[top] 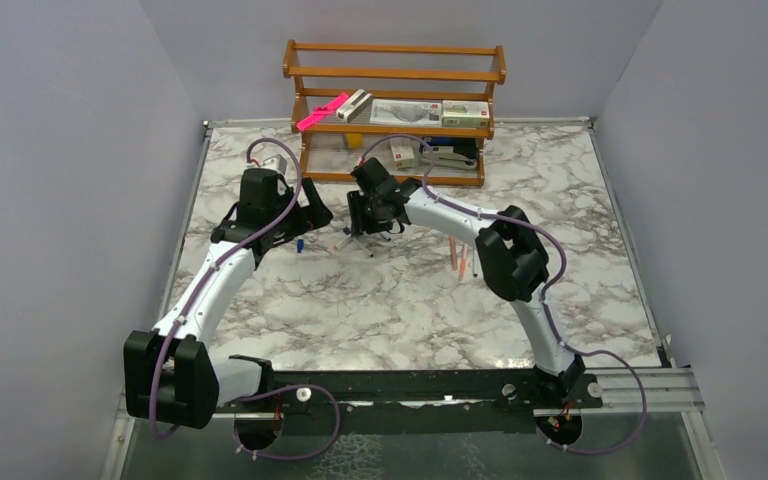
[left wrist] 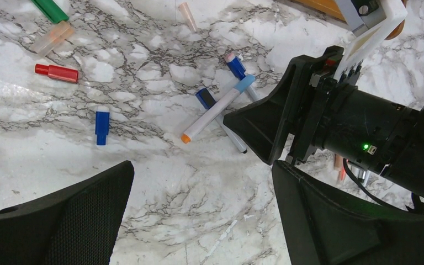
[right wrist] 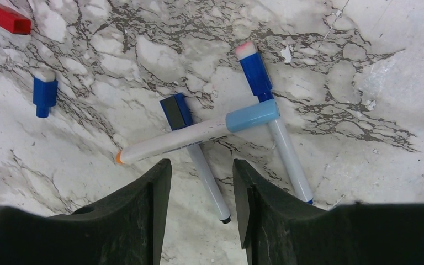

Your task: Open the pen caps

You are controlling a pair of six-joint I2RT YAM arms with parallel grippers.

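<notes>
Hovering over three crossed pens on the marble bench (top: 400,300), the right gripper (right wrist: 201,165) holds its jaws parted by a narrow gap and pinches nothing. Topmost lies the light-blue-capped pen (right wrist: 199,135), cap on, its other end orange. Under it run the dark-capped pen (right wrist: 208,182), whose barrel shows through the gap between the jaws, and the blue-capped pen (right wrist: 286,154), which passes just beneath the light-blue cap; both are capped as well. Beyond the orange end of the light-blue-capped pen a loose blue cap (right wrist: 44,95) lies apart on the marble, and farther out that way rest a red cap (left wrist: 58,72) and an orange cap (left wrist: 52,37). The left gripper (left wrist: 203,165) hangs near that orange end, its jaws spread wide and empty above bare bench.
</notes>
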